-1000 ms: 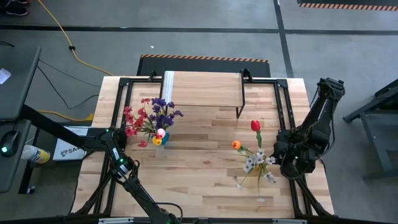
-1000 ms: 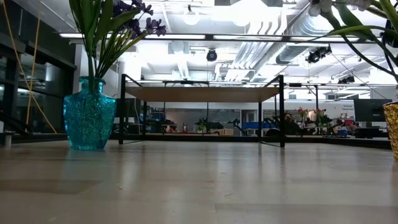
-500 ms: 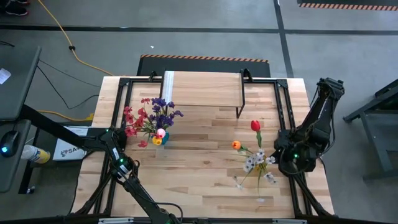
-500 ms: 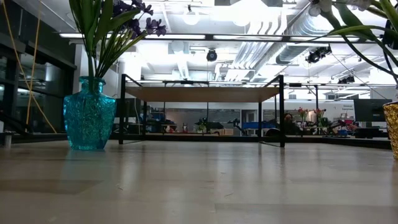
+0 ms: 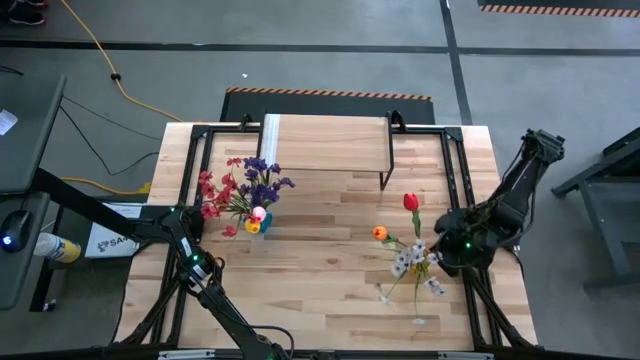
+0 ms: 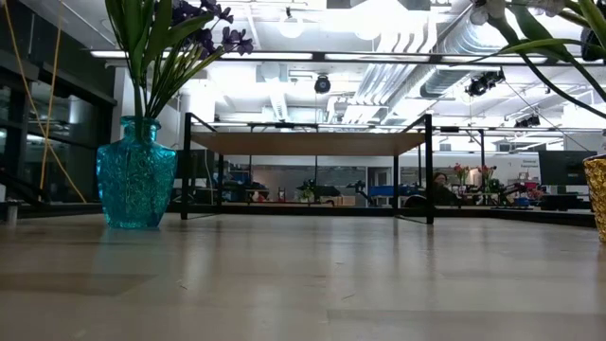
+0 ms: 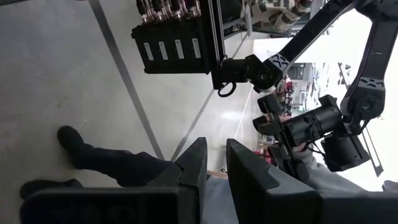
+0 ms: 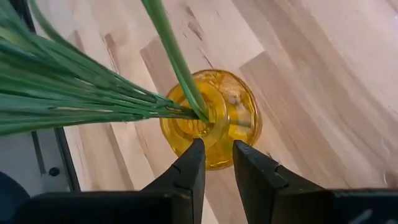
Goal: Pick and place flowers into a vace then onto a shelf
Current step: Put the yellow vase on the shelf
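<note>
Tabletop (image 5: pixel 320 275) of light planks, seen from above: the shelf (image 5: pixel 325 143) stands at the 12 o'clock edge, nothing on it. At about 9 o'clock from the table's middle, a bunch of purple and red flowers (image 5: pixel 243 189) sits in a blue vase (image 5: pixel 255 226). At about 4 o'clock, a second bunch of red, orange and white flowers (image 5: pixel 408 248) spreads out. The right gripper (image 5: pixel 447 257) hangs just beside this bunch, on its 3 o'clock side. The left arm (image 5: pixel 195 268) is folded up at the table's 8 o'clock corner.

From table height, the blue vase stands at 9 o'clock with green stems rising out of it. The shelf is beyond the middle on thin black legs. A yellow vase (image 6: pixel 597 194) shows at the 3 o'clock edge. A person (image 6: pixel 440 185) sits far back in the room.

The left wrist camera faces the floor and room. The left gripper (image 7: pixel 214 168) has its fingers set close, a narrow slit between them, nothing in it.

The right wrist camera looks down on the yellow vase, stems gathered in its neck. The right gripper's fingers are close together above it, slightly parted, pinching nothing.
</note>
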Controlling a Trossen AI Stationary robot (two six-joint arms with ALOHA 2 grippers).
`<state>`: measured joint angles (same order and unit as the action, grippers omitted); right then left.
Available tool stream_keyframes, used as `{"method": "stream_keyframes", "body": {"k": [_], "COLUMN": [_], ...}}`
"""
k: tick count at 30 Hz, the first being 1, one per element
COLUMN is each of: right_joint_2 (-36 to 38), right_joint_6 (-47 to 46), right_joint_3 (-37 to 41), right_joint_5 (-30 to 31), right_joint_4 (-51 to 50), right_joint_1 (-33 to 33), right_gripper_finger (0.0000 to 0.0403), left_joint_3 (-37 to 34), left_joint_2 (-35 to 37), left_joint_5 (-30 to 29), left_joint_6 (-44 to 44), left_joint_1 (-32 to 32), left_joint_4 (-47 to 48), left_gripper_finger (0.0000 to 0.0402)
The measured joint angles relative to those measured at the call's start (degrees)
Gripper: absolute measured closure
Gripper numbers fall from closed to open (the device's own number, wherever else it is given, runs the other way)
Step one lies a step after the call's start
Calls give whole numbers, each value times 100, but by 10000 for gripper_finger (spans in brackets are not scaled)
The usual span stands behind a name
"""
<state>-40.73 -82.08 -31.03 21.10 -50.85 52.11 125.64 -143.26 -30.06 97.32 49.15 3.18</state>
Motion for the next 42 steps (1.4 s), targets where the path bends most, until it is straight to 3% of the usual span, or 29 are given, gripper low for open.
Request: {"method": "stream_keyframes", "body": {"k": [16,42], "right_joint_2": [-4,-7], "right_joint_6": [153,414], "right_joint_3": [0,0], "right_joint_5": [-164,-245], "right_joint_4": [49,175], "right_joint_1": [-561,-563], "right_gripper_finger": [329,328], "left_joint_3": [0,0], "left_joint_2": [0,0], "left_joint_5": [13,9], "left_joint_6": [-102,-107], "left_joint_1": [0,0], "left_joint_4": [44,92], "left_gripper_finger": [307,307]}}
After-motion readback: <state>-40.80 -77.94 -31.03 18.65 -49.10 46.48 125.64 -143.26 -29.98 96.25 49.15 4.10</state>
